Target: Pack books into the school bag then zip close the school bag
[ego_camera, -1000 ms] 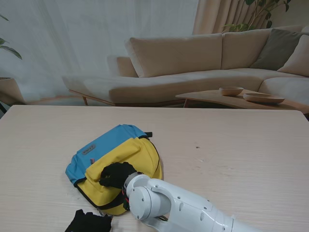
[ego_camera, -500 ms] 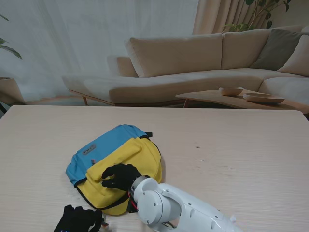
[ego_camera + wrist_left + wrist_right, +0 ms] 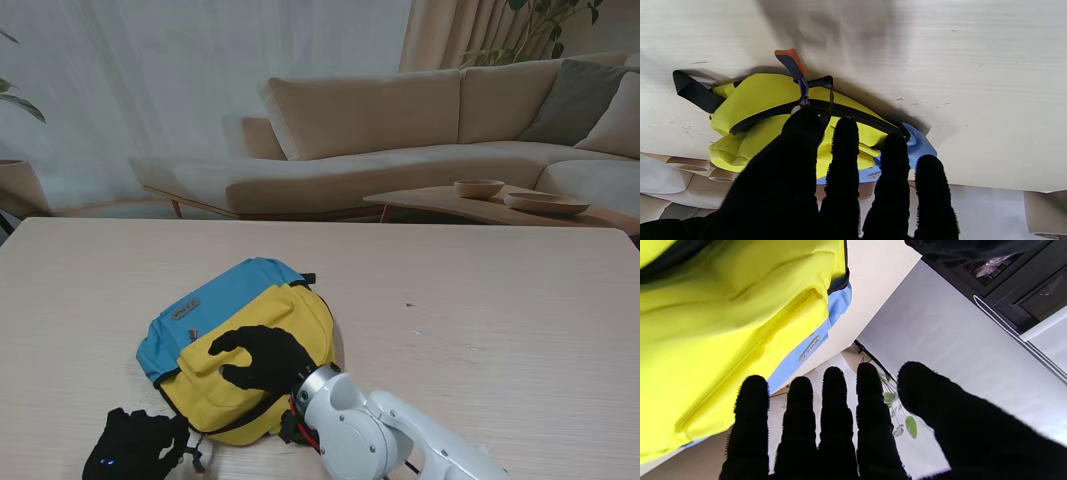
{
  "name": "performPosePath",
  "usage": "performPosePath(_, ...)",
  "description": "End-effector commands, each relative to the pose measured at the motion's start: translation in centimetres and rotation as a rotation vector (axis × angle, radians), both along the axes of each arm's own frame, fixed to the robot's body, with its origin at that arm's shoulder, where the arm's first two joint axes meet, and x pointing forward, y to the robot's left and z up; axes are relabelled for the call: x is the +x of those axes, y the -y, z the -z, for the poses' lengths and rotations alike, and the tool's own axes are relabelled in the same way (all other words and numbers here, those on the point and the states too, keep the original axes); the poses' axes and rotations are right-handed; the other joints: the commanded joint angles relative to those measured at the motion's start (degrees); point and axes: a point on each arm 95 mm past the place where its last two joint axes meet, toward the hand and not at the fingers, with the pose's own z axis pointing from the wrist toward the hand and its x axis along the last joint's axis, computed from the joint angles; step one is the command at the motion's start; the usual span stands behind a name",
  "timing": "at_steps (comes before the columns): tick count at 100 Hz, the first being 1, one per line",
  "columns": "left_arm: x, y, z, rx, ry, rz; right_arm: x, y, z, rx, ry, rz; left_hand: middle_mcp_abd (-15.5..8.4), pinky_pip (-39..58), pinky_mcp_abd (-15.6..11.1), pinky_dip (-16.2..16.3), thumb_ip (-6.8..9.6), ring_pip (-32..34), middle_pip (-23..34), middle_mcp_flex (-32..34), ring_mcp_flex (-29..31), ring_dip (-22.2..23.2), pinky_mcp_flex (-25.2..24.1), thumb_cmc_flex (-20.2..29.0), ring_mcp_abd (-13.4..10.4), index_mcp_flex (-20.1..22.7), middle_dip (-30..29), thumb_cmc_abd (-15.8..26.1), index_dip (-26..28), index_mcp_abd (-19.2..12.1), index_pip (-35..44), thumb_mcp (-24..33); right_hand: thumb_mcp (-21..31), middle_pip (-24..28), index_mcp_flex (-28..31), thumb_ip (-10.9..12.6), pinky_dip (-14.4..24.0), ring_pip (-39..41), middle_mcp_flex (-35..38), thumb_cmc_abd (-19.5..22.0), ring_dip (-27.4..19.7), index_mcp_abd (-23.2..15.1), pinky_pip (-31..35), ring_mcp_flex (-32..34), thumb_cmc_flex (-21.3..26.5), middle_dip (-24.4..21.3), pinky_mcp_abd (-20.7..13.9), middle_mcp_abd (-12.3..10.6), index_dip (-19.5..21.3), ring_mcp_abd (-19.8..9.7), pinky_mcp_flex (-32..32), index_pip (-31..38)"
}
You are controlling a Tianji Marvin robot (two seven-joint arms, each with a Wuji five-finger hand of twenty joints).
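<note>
Since a second ago, right hand has lifted higher over the bag, while left hand has drifted toward 9 o'clock along the near edge of the worktop. Bag lies flat at about 7 o'clock of worktop centre, blue part farthest out, yellow part nearer. Right hand hovers palm-down over the yellow panel, fingers half-curled, thumb and forefinger in an open C, holding nothing. Left hand sits at the bag's near corner by the zip pull; fingers extended, but whether thumb and forefinger pinch the slider cannot be told.
</note>
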Motion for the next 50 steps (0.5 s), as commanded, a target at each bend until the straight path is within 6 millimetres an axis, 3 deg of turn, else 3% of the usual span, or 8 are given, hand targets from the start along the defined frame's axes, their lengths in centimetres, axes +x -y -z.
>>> performPosePath(1, -0.1, 0.1, -0.4, 0.000, -0.005, -0.001, -1.5, 0.5, 0.6, 0.002, -0.023, -0.026, -0.6, 1.5, 0.6, 0.3, 1.00, 1.2, 1.4, 1.3, 1.6, 0.5, -0.2, 2.8, -0.3, 2.0, 0.6, 2.2, -0.5, -2.5, 0.9, -0.8, 1.7, 2.9, 1.5, -1.5, 4.4, 5.7, 1.7, -1.1, 3.1, -1.6, 6.5, 2.5, 0.3, 1.9, 1.7, 1.4, 0.9, 2.0, 2.6, 1.0)
performPosePath(24, 0.2, -0.2, -1.3, 0.021, -0.001, 0.006, -4.0, 2.1, 1.2, 0.021, -0.045, -0.064, -0.7, 1.5, 0.7, 0.2, 1.14, 1.3, 2.0, 1.3, 1.8, 0.5, -0.2, 2.6, -0.3, 2.0, 0.4, 2.2, -1.0, -1.9, 1.3, -0.9, 2.4, 13.2, 1.7, -1.2, 14.2, 24.2, 5.1, -2.2, 11.5, -1.0, 22.2, 7.6, -0.3, 5.7, 2.6, 3.5, 1.1, 6.7, 11.0, 0.4)
performPosePath(50, 0.0, 0.5, -2.4, 0.035, 0.015, 0.035, -6.0, 1.4, 2.3, 0.022, -0.106, -0.111, -0.6, 1.5, 0.8, 0.2, 1.19, 1.2, 2.3, 1.3, 1.8, 0.4, -0.2, 2.5, -0.3, 2.0, 0.0, 2.1, -1.5, -1.9, 1.5, -0.8, 2.8, 16.4, -1.5, -1.1, 16.3, 29.5, 8.0, -2.7, 13.3, -2.9, 26.4, 12.9, -0.2, 6.7, 3.6, 4.4, 1.1, 8.3, 16.4, 0.1)
